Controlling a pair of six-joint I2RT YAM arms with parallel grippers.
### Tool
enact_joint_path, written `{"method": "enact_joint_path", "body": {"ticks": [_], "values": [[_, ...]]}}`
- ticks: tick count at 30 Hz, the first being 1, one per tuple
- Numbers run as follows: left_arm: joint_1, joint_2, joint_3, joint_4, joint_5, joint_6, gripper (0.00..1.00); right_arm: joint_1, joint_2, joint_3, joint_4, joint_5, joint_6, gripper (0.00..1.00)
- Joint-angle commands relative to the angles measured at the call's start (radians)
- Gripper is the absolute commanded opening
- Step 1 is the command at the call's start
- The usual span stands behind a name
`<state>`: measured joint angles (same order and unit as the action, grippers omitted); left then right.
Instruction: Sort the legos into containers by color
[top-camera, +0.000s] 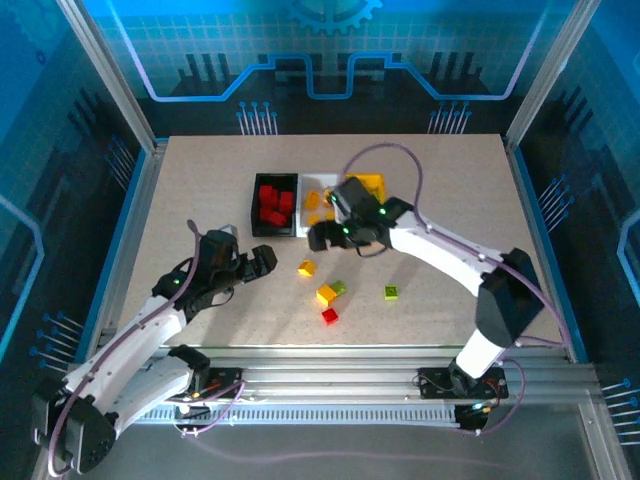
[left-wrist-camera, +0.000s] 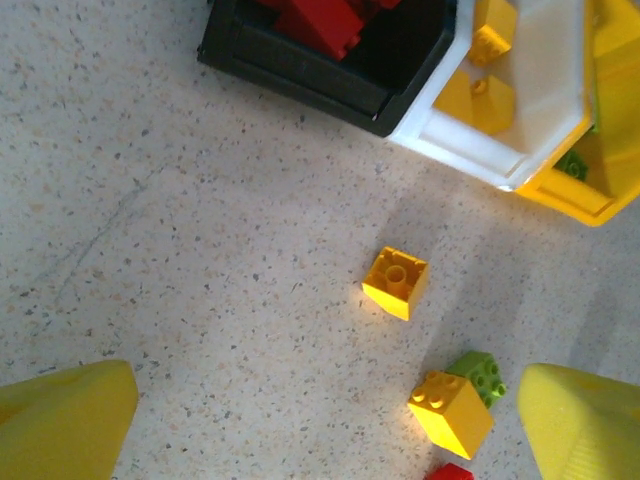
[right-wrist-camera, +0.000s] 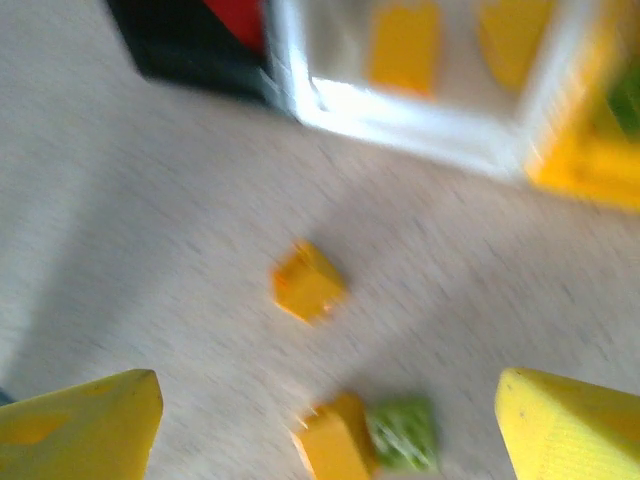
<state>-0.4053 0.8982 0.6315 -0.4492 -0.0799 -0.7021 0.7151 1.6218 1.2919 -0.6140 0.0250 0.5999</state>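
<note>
No writing, number or brand can be read on the bins (left-wrist-camera: 300, 78), bricks (left-wrist-camera: 396, 282) or table (left-wrist-camera: 200, 250); the blurred right wrist view may hide some.

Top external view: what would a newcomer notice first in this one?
The black bin holding red bricks stands out at the far middle of the table, joined to the white bin with yellow pieces. In front of them loose bricks lie scattered, among them a lone yellow brick and a red brick nearer the arms. The right gripper hovers open between bins and loose bricks.
</note>
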Motion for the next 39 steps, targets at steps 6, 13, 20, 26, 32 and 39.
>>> {"method": "enact_joint_path", "body": {"ticks": [6,13,20,26,32,39], "values": [[0.016,0.045,-0.056,0.089,0.064,-0.016,0.99,-0.088,-0.184,-0.373,-0.088,0.15,0.113,0.88],[0.016,0.076,-0.062,0.103,0.078,-0.019,0.99,-0.142,-0.125,-0.445,-0.024,0.146,0.099,0.85],[0.016,0.079,-0.067,0.099,0.078,-0.015,0.99,-0.158,-0.022,-0.419,-0.019,0.152,0.083,0.61],[0.016,0.092,-0.062,0.112,0.08,-0.016,0.99,-0.159,-0.06,-0.372,-0.041,0.155,0.064,0.43],[0.017,0.102,-0.058,0.134,0.091,-0.027,0.99,-0.159,-0.112,-0.208,-0.075,0.16,0.002,0.4],[0.016,0.115,-0.045,0.127,0.108,-0.023,0.99,-0.202,0.044,0.039,-0.07,0.177,-0.035,0.39]]}}
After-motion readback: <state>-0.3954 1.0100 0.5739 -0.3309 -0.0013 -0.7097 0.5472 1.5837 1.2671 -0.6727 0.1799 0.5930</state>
